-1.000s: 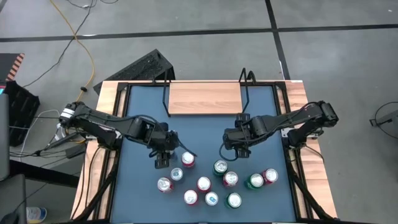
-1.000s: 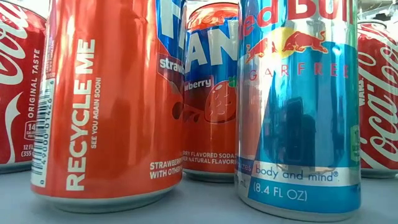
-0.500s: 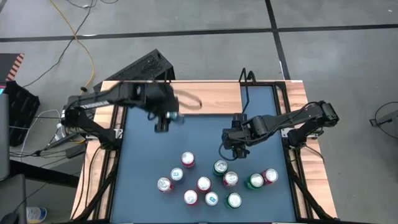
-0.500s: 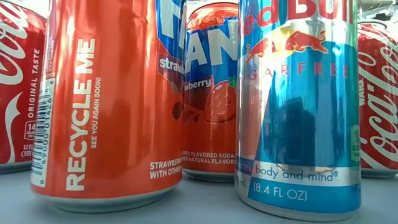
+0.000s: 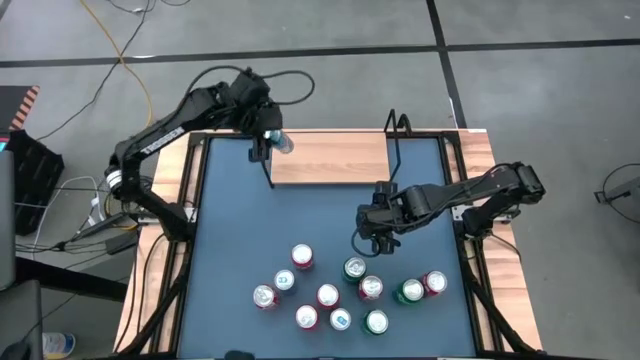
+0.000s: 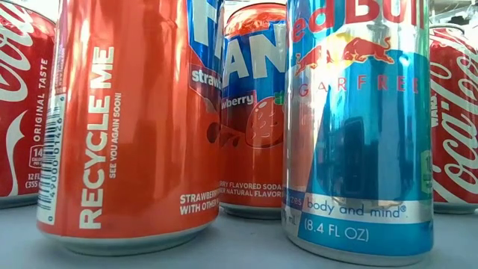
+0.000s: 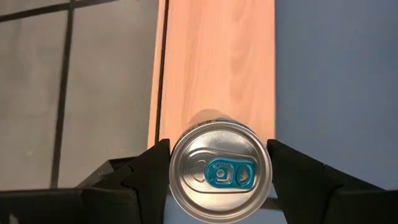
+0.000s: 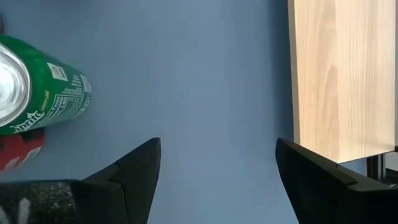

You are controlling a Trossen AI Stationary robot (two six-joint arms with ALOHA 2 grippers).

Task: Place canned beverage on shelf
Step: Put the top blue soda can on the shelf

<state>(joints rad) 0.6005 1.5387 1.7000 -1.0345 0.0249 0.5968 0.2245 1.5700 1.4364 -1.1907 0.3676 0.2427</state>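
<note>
Place: a robotics lab or test workshop is suggested.
Floor: bare grey concrete [image 5: 520,90] with dark seams is seen.
Cabling: loose yellow and black cables [image 5: 130,60] are trailed across it.
Bench: a blue-topped table [image 5: 230,230] with wooden rim is flanked by two mounted arms.

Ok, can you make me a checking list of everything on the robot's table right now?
Surface: blue table top, wooden rim.
Job's things: shelf at the far edge, board bare; can with a blue tab held over its left end.
Clutter: eleven cans clustered near the front.
End effectors: left end effector shut on the can; right end effector open, empty, over the table beside the green can.
Cables: yellow cable on the floor.
Surroundings: grey tiled floor.
</note>
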